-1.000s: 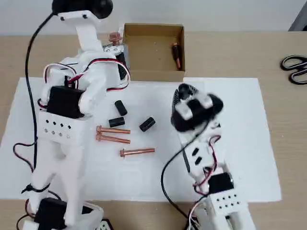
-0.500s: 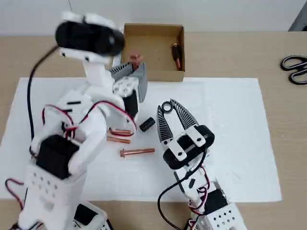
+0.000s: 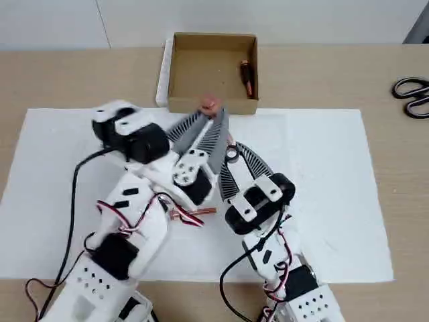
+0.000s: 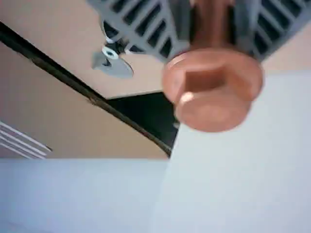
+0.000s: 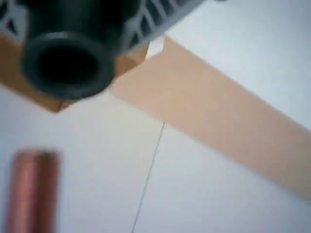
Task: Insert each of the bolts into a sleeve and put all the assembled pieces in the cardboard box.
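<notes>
Over the white sheet (image 3: 322, 201), high view: the left gripper (image 3: 211, 114) stands just on the near side of the cardboard box (image 3: 175, 74). Its jaws are clamped on a bolt (image 3: 210, 104), and the copper head stands clear at the fingertips. The right gripper (image 3: 232, 149) sits close beside it, slightly right and nearer, pinching a black sleeve (image 3: 231, 154) at its tips. Judgement: the two parts are held together in the air for mating, bolt into bore, before boxing. One assembled piece (image 3: 247, 77) lies in the box by its right wall. Another bolt (image 3: 194, 213) lies on the sheet, partly hidden under the left arm. Scissors (image 3: 412, 94) lie at the far right, well apart.

Left wrist view: the grey fingers (image 4: 141, 24) are drawn in narrowly on the shank, with the head free and toward the camera. The grip appears firm.

Right wrist view: the jaws are nearly together around the sleeve, and its open bore faces out, unobstructed. A copper shank (image 5: 33, 189) shows apart from the bore and has not entered it. It is likely the held bolt, though that is unconfirmed. Alignment looks to be the next requirement.
</notes>
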`<state>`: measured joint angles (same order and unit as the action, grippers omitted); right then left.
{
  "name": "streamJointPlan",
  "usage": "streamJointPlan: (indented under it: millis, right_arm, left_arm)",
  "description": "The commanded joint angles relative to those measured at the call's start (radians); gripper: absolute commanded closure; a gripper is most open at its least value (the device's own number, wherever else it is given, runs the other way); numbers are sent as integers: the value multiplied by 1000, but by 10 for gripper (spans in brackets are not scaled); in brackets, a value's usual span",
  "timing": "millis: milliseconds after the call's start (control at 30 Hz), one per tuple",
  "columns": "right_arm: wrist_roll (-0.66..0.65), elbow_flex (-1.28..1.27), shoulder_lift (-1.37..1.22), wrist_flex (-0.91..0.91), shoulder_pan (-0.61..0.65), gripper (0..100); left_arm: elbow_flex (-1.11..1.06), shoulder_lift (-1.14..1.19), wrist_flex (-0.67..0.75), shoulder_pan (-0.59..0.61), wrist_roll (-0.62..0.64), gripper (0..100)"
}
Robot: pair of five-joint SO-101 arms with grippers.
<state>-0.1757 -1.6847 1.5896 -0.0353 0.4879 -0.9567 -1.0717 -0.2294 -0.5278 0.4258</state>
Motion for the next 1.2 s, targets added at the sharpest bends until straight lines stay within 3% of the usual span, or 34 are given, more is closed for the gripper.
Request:
streamJointPlan:
  millis: [0, 233, 833, 1167]
  right_arm:
    - [6, -5, 15, 39, 4, 994]
    - [137, 2, 18, 71, -1, 994]
    - [133, 37, 19, 68, 2, 994]
    - [132, 35, 19, 73, 4, 994]
  left_arm:
    - [-4, -32, 48, -9, 38, 994]
    - [-10, -32, -26, -9, 40, 994]
    - [-62, -32, -77, -14, 34, 994]
    - [-53, -34, 17, -64, -227, 994]
